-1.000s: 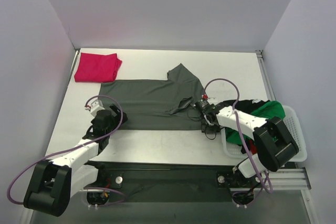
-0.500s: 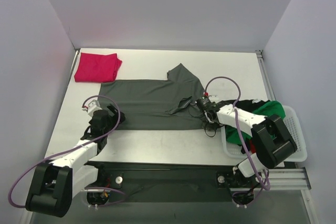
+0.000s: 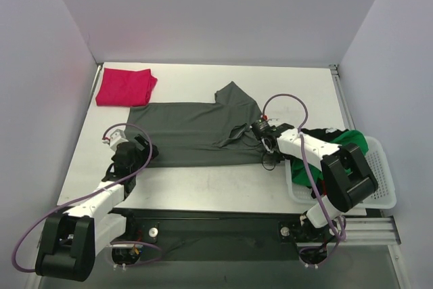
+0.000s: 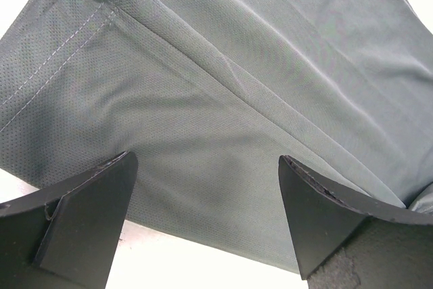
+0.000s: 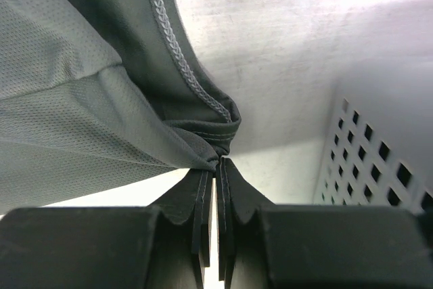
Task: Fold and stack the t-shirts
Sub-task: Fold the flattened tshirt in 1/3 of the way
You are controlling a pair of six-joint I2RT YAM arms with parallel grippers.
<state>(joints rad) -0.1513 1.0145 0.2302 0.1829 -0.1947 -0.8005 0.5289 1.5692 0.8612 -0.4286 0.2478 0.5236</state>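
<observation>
Since a second ago the right tool (image 3: 257, 129) has shifted up and left, dragging the cloth it pinches, so the dark fold beside it is now smaller. The left arm has slid slightly left along the near hem.

Grey shirt (image 3: 193, 130) lies spread mid-bench (image 3: 203, 187), mostly flat, with one sleeve poking up toward the back. Its right edge is bunched where the right tool grips it.

Right tool: clenched on the grey shirt. In the right wrist view the fingertips (image 5: 203, 181) are pressed together with a gathered stitched hem (image 5: 223, 130) caught right at the tips. The cloth (image 5: 74, 133) fans out left of the pinch.

Left tool (image 3: 139, 150): released. In the left wrist view the fingers (image 4: 101, 194) stand wide apart over the grey shirt's (image 4: 237, 86) near-left corner, with the edge of the cloth running between them. A strip of white bench (image 4: 149, 262) shows below. Cannot tell if the fingertips touch the cloth.

Red shirt (image 3: 124, 87): folded at the back-left corner of the bench, just touching the grey shirt's far-left corner.

Basket (image 3: 382, 181): white, at the right edge, close beside the right tool; its perforated wall (image 5: 379, 160) shows in the right wrist view. The green shirt (image 3: 350, 142) and black shirt (image 3: 316, 132) sit crumpled in it, with the black one spilling over the left rim.
</observation>
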